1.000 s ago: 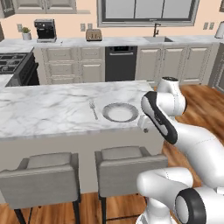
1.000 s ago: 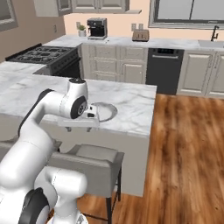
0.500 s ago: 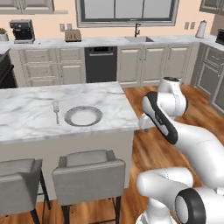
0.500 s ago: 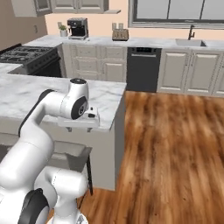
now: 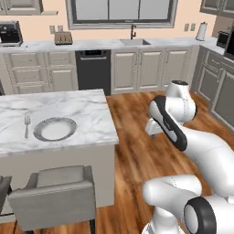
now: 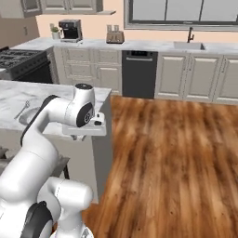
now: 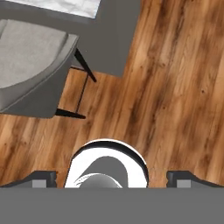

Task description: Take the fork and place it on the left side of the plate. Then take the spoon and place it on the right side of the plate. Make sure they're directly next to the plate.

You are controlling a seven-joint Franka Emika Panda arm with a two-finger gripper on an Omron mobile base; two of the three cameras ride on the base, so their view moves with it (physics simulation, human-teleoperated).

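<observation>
Only fork [image 5: 27, 124] beside plate [image 5: 55, 129] — fork's tines too small.

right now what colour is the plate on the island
Grey-white: a darker grey rim around a paler centre. The plate shows best in the left base view.

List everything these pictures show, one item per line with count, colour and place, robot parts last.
plate: 1, grey rim and paler centre, on the island counter
fork: 1, silver-grey, on the counter just left of the plate
island counter: 1, white marble
stool: 1 fully seen, grey, in front of the island
dishwasher: 1, black, under the back counter
sink tap: 1, dark, below the window
toaster: 1, tan-brown, back counter
coffee machine: 1, black, back counter far left
stove: 1, black, left
floor: brown wood
gripper: 1, dark tips wide apart, above the floor
</observation>
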